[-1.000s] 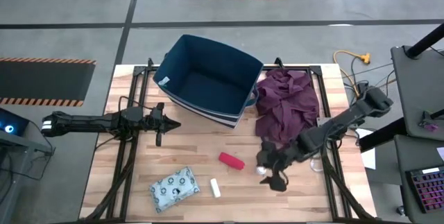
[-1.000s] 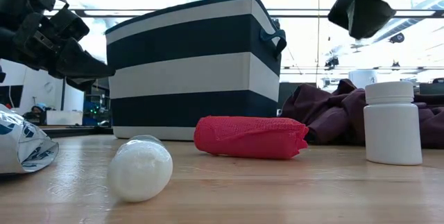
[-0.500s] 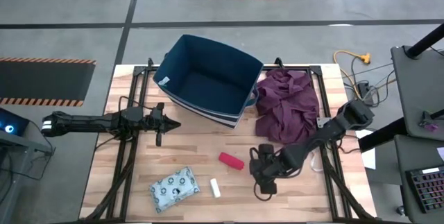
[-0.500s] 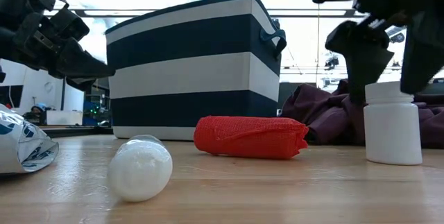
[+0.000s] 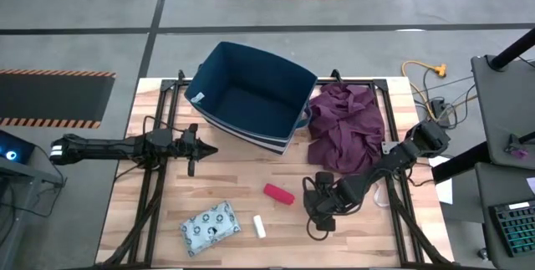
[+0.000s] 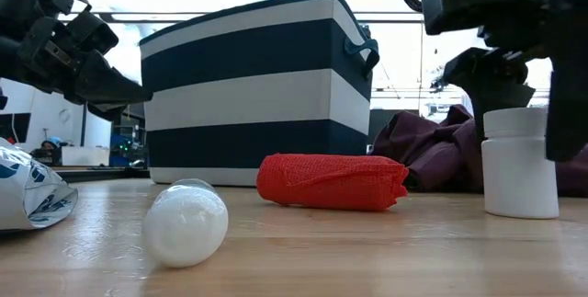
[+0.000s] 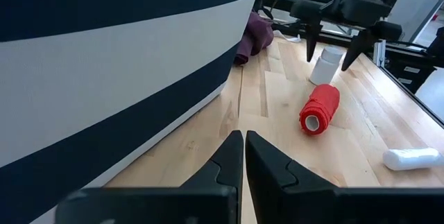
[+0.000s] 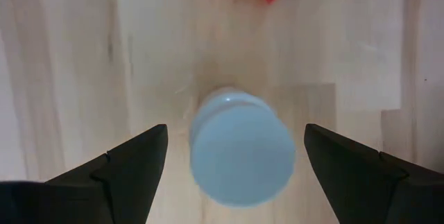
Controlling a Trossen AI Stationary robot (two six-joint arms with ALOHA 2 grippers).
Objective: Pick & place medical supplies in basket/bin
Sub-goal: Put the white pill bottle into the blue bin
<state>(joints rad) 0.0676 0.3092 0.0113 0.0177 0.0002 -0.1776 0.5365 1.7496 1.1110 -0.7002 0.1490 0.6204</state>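
Note:
A white round capped bottle [image 6: 520,164] stands upright on its base on the table. My right gripper [image 8: 236,141] is straight above it, pointing down and open. One finger is on each side of the bottle's cap [image 8: 241,148], with a gap on both sides. In the high view, my right gripper [image 5: 322,210] hides the bottle. The red roll [image 5: 278,193], the short white stick [image 5: 259,226] and the pale patterned packet [image 5: 211,226] all lie flat on the wood. The navy basket [image 5: 251,94] stands toward the far edge. My left gripper [image 5: 196,147] is shut and hovers near the basket's near left side.
A maroon-purple cloth [image 5: 344,126] lies heaped to the right of the basket, just beyond my right gripper. The red roll [image 6: 333,181] is close to the bottle, on its left. Bare wood [image 5: 251,170] lies between the basket and the supplies. Black frame rails [image 5: 155,195] run along the table's sides.
My right gripper has moved a little toward the table's left and come down over the white bottle. Its fingers now stand on either side of the cap. The bottle has stayed upright in its place. In the last half second the gripper has barely moved.

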